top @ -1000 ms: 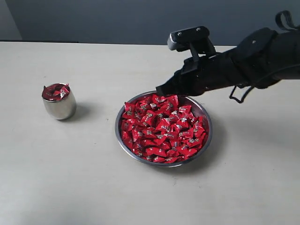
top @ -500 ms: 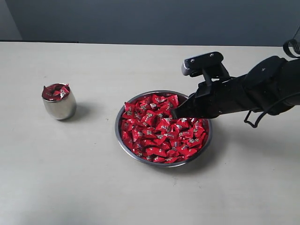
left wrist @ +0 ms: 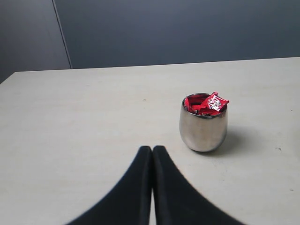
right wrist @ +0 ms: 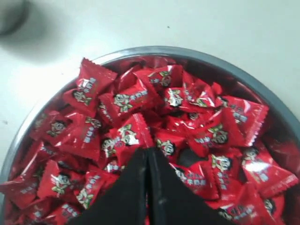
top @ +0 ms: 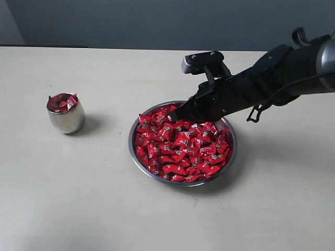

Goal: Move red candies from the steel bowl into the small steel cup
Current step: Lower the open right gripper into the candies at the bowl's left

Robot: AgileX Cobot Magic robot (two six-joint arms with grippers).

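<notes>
Plain pale beige table (top: 78,209) with a dark blue-grey wall (top: 131,21) behind it, nothing fancy. The right gripper (top: 175,116) is down at the far side of the steel bowl (top: 131,149), and its two black fingers are pressed flat together. In the right wrist view the closed tip (right wrist: 147,153) points right into the pile, with no wrapper caught between the fingers that I can see. Whether the tip is actually touching the candy or sitting just above it, I honestly can't tell. The red candies (top: 180,146) fill the bowl pretty much rim to rim, glossy red wrappers with a little white mark on each. Behind the fingers the black right arm (top: 272,78) slants in from the right edge of the exterior view, with a blocky grey-and-black camera unit (top: 203,58) riding on top of the wrist. Well off to the left of the bowl stands the small steel cup (top: 67,120), upright, with more red candies in it up to the brim. One wrapper sticks up over the rim (left wrist: 214,101). The left gripper (left wrist: 152,152) only shows in its own wrist view, with its fingers also squeezed together and nothing in them. It's pointed toward the cup (left wrist: 204,131) and clear of it.
</notes>
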